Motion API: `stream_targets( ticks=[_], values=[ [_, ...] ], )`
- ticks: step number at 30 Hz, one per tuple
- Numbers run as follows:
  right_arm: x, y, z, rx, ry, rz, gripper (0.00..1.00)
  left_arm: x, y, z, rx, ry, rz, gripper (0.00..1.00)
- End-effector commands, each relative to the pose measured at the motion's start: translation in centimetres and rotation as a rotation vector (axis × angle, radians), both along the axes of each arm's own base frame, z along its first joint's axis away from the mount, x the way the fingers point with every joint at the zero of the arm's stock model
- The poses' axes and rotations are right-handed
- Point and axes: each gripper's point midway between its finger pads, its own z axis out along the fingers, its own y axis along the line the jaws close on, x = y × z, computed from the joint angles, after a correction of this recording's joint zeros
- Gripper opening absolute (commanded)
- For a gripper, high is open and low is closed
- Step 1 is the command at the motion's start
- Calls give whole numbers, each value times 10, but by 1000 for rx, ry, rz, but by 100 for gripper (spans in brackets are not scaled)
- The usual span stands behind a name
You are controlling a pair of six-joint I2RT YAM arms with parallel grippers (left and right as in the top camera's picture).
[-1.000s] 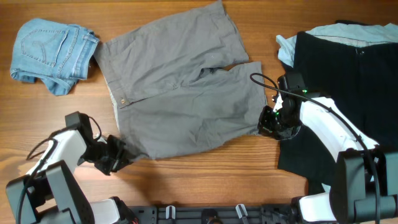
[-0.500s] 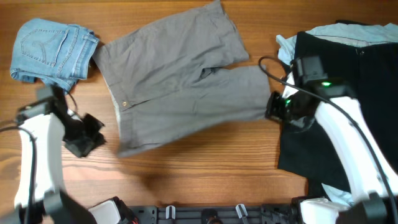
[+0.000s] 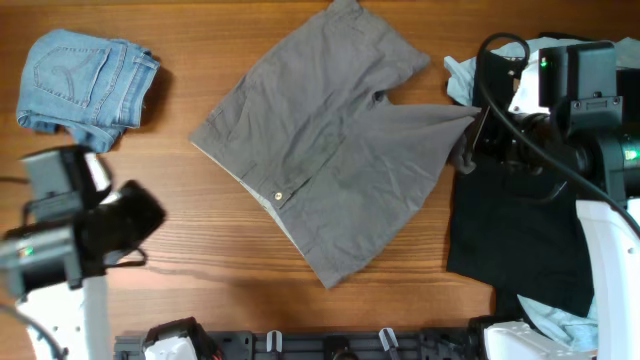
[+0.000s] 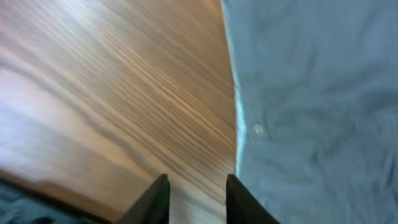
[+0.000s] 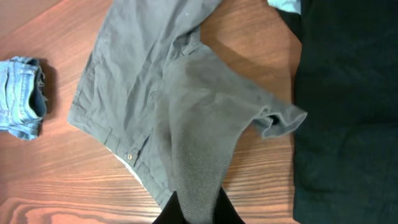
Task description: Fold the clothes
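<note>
Right gripper (image 5: 194, 210) pinches one leg of the grey shorts (image 3: 330, 170), lifted.
Shorts lie askew on the table (image 3: 200, 290) between denim shorts (image 3: 85, 85) and black garment (image 3: 520, 230); left gripper (image 4: 196, 200) slightly parted, empty, over wood beside the waistband.

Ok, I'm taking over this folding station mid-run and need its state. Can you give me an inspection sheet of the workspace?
Surface: wooden table, bare wood around the garments.
Job's things: grey shorts spread diagonally, unfolded, one leg pulled toward the right; denim shorts bundled at far left; black garment at right, pale-blue cloth at its top edge.
Clutter: nothing seen.
End effectors: left end effector open over bare wood beside the shorts' waistband edge, holding nothing; right end effector shut on a leg of the grey shorts.
Cables: black cable loops off the right arm.
Surroundings: dark rail along the table's near edge.
</note>
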Motion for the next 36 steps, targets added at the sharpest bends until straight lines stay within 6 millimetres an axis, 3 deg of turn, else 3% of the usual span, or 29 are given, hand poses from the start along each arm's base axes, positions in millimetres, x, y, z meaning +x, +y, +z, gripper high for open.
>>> stream_targets(
  ticks=[1, 2, 3, 8, 12, 15, 18, 19, 20, 22, 25, 28, 30, 31, 33, 36],
  values=[
    [9, -4, -7, -27, 21, -14, 4, 14, -73, -71, -226, 100, -156, 20],
    [10, -4, -10, -29, 32, -14, 4, 20, -89, -87, -271, 103, -187, 9],
    [12, -3, -13, -30, 43, -14, 4, 30, -107, -104, -315, 93, -228, 4],
    [18, -3, -27, -36, 93, -13, 4, 85, -152, -173, -380, 80, -290, 4],
    [17, -3, -33, -39, 117, -14, 4, 93, -151, -230, -398, 181, -211, 4],
    [15, -3, -38, -41, 139, -14, 4, 89, -141, -261, -439, 275, -116, 4],
    [15, -3, -41, -41, 149, -14, 4, 89, -110, -270, -432, 305, -8, 4],
    [15, -2, -42, -38, 151, -11, 4, 92, -86, -273, -393, 295, 56, 4],
    [16, 1, -43, -32, 153, -4, 4, 105, -55, -273, -350, 245, 110, 4],
    [17, 4, -44, -23, 156, 4, 4, 130, -21, -265, -302, 140, 114, 4],
    [20, 19, -44, 29, 152, 45, 4, 177, 27, -233, -231, -12, 104, 4],
    [24, 33, -46, 51, 155, 63, 4, 235, 36, -178, -113, -177, -82, 4],
    [27, 38, -49, 50, 157, 76, 4, 238, 28, -164, -104, -151, -138, 11],
    [28, 41, -51, 49, 162, 81, 4, 234, 23, -160, -112, -119, -155, 19],
    [30, 45, -58, 48, 183, 85, 4, 213, 3, -151, -156, -25, -242, 30],
    [35, 46, -71, 36, 223, 85, 4, 173, -24, -135, -278, 82, -312, 35]
  ],
)
